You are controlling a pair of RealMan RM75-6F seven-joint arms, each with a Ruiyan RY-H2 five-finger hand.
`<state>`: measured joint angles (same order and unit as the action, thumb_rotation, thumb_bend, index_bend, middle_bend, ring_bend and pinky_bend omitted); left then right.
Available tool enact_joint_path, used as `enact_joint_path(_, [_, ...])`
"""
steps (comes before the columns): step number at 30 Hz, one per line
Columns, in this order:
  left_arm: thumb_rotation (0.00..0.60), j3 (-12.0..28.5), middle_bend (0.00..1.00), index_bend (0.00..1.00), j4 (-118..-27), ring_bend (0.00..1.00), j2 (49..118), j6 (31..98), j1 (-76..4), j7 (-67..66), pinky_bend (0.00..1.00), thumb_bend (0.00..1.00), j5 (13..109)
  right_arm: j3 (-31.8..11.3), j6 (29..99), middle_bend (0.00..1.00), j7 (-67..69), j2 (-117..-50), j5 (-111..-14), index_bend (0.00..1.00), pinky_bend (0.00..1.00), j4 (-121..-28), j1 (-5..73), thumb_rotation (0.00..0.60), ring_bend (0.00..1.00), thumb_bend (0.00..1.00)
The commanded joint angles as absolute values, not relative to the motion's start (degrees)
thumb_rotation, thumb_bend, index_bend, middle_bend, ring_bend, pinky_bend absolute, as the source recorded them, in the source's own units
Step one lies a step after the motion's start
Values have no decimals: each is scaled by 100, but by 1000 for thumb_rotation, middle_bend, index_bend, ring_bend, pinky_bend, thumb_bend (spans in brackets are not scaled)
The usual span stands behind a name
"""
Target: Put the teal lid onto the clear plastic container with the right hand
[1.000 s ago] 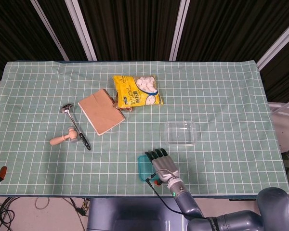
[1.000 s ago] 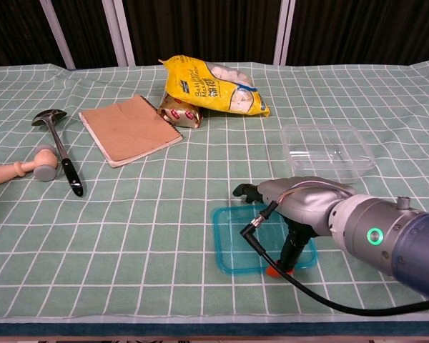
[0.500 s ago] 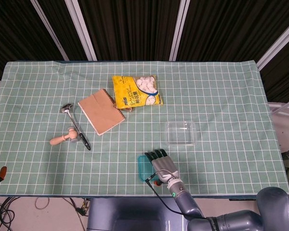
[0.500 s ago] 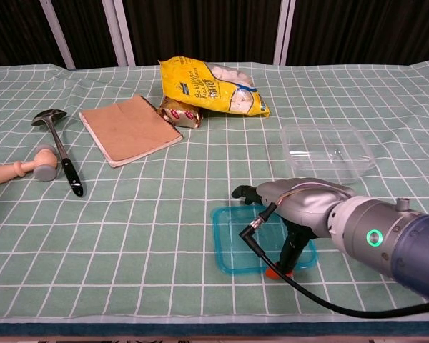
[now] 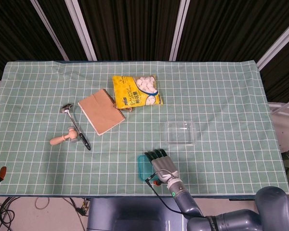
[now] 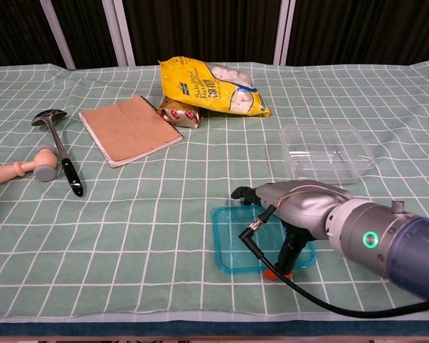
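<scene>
The teal lid (image 5: pixel 142 169) (image 6: pixel 232 239) lies flat on the green checked cloth near the table's front edge. My right hand (image 5: pixel 163 164) (image 6: pixel 300 204) hovers over its right half, fingers stretched out flat above it. The orange-tipped thumb points down onto the lid's near right edge. Nothing is lifted. The clear plastic container (image 5: pixel 181 133) (image 6: pixel 327 151) stands open and empty just beyond and to the right of the hand. At the left edge of the head view only a dark sliver with an orange tip (image 5: pixel 0 171) shows, likely my left hand.
A yellow snack bag (image 5: pixel 136 91) and a brown notebook (image 5: pixel 101 111) lie at the middle back. A metal ladle (image 5: pixel 76 126) and a wooden-handled mallet (image 5: pixel 63 138) lie on the left. A black cable (image 6: pixel 293 282) trails from my right wrist.
My right hand has sunk very slightly over the lid; the lid and the container have stayed where they were.
</scene>
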<state>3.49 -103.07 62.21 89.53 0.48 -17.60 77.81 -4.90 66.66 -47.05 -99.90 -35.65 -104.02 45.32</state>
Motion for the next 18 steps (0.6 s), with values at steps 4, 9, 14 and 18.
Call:
enact_joint_path(4, [600,347,0,70,-10305,0,6221,8954,48,-1754,0,321,7786,-477,6630,176,-4670,-9974,-3558,0,0,-10376,4544,600,0,216])
enact_joint_path(9, [600,346,0,70,-10311,0,6215,8949,48,-1747,0,321,7780,-449,6601,221,-4655,-9989,-3535,0,0,-10347,4555,600,0,216])
enact_joint_path(14, [600,345,0,70,-10313,0,6211,8941,47,-1744,0,321,7770,-431,6591,245,-4649,-10012,-3543,0,0,-10307,4567,600,0,216])
enact_joint_path(18, [600,344,0,70,-10318,0,6207,8939,48,-1740,0,321,7769,-440,6577,290,-4632,-10026,-3531,0,0,-10274,4579,600,0,216])
